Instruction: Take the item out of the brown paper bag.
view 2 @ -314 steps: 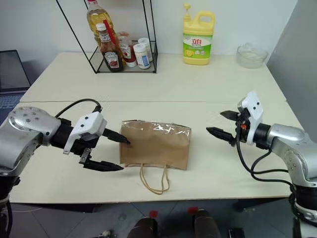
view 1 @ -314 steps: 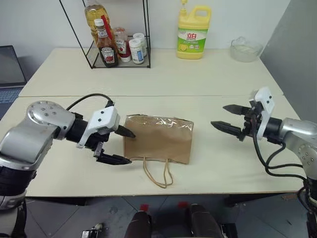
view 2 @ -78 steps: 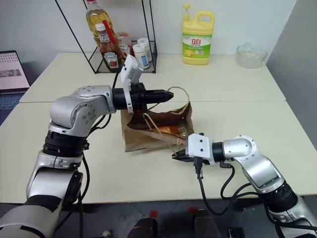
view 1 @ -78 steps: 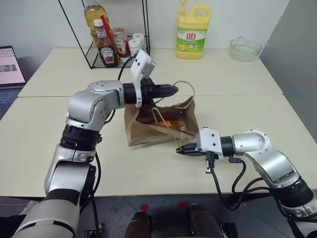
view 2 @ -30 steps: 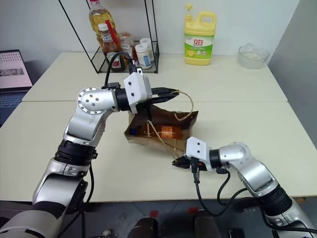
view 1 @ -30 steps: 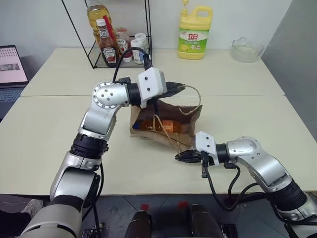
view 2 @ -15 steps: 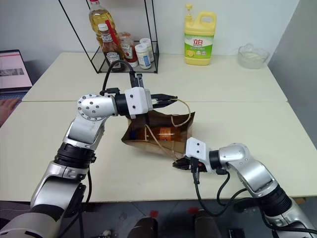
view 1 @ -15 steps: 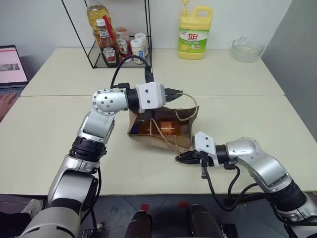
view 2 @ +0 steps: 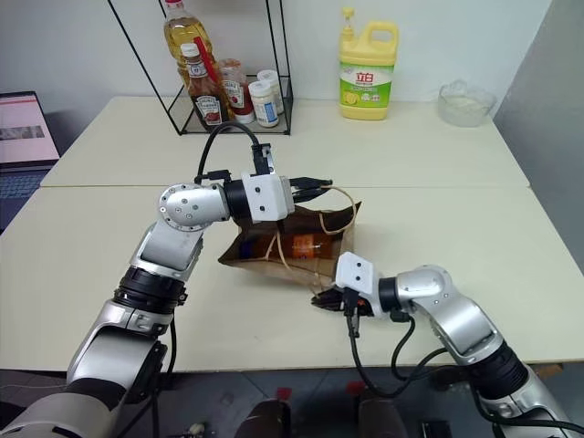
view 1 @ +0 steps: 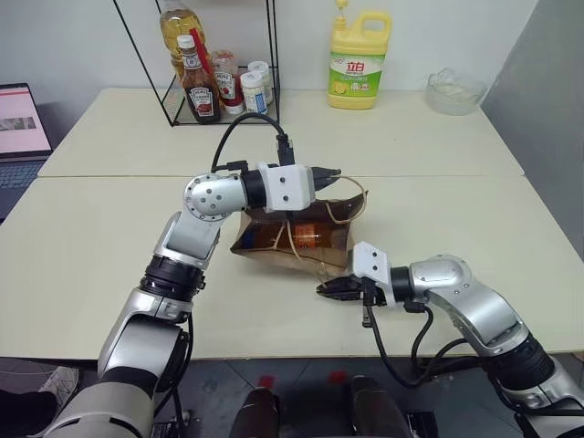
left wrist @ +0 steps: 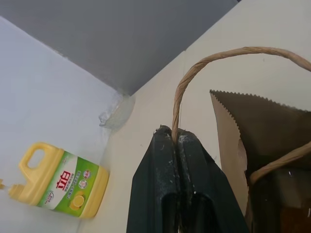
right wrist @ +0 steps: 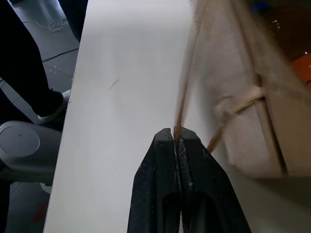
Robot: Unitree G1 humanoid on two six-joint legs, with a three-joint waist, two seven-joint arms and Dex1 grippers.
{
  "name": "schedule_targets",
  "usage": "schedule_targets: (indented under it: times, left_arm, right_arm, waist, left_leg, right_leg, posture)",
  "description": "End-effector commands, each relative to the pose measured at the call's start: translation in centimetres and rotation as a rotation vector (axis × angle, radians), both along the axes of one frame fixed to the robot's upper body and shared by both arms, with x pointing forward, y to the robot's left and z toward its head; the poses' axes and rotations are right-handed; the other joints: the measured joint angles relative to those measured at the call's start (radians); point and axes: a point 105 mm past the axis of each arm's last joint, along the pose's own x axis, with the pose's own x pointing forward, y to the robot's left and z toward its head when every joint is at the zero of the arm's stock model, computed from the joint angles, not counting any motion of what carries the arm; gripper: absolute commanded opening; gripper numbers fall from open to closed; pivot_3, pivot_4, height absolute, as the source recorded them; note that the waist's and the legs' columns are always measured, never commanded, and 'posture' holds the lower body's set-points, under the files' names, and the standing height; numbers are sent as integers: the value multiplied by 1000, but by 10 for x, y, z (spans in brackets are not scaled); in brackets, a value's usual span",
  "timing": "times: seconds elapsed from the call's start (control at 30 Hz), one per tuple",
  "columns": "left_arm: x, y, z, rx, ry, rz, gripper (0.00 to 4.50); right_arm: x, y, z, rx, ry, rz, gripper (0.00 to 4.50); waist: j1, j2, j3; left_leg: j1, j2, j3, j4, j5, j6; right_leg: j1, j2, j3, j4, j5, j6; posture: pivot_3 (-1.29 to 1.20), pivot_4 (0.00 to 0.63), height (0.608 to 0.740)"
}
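The brown paper bag [view 1: 315, 239] lies on the table's middle with its mouth pulled open toward me. Inside it lies the item [view 1: 299, 235], an orange drink bottle on its side; its blue cap [right wrist: 262, 6] shows in the right wrist view. My left gripper [view 1: 330, 172] is above the bag's far rim, shut on the upper cord handle [left wrist: 176, 104]. My right gripper [view 1: 325, 289] is low over the table in front of the bag, shut on the lower cord handle [right wrist: 184, 92].
A wire rack [view 1: 219, 82] with sauce bottles stands at the back left. A yellow detergent jug [view 1: 357, 60] and a clear bowl [view 1: 453, 90] are at the back. A laptop [view 1: 18, 119] sits at the left edge.
My left gripper has risen and rolled with the upper handle, so the bag's mouth stands higher and more open. The right gripper has moved down and across.
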Motion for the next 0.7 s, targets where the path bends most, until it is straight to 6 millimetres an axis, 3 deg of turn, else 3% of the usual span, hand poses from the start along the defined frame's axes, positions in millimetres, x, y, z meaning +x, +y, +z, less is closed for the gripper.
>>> schedule_targets:
  times: [0.03, 0.17, 0.3, 0.53, 0.7]
  left_arm:
    - [-2, -6, 8, -35, -52, 3, 0]
    - [1, -6, 11, -45, -82, 27, 0]
    - [8, -2, 19, -138, 39, 66, 0]
    - [14, 10, 53, -287, 322, 67, 0]
    - [13, 13, 73, -360, 416, 57, 0]
  right_arm:
    - [1, 3, 4, 12, -18, -6, 46]
    - [1, 3, 4, 15, -19, -9, 46]
    - [0, 0, -1, -4, -21, -11, 46]
    - [-7, -24, -39, -179, -47, 47, 46]
    - [-5, -30, -47, -208, -47, 52, 46]
  waist:
    - [0, 0, 0]
    - [-2, 0, 0]
    - [-1, 0, 0]
    - [-1, 0, 0]
    - [-1, 0, 0]
  left_leg:
    - [0, 0, 0, 0, 0, 0]
    - [0, 0, 0, 0, 0, 0]
    - [0, 0, 0, 0, 0, 0]
    - [0, 0, 0, 0, 0, 0]
    - [0, 0, 0, 1, 0, 0]
  right_leg:
    - [0, 0, 0, 0, 0, 0]
    - [0, 0, 0, 0, 0, 0]
    - [0, 0, 0, 0, 0, 0]
    - [0, 0, 0, 0, 0, 0]
    - [1, 0, 0, 0, 0, 0]
  posture:
    - [0, 150, 740]
    - [0, 150, 740]
    - [0, 150, 740]
    - [0, 150, 740]
    - [0, 150, 740]
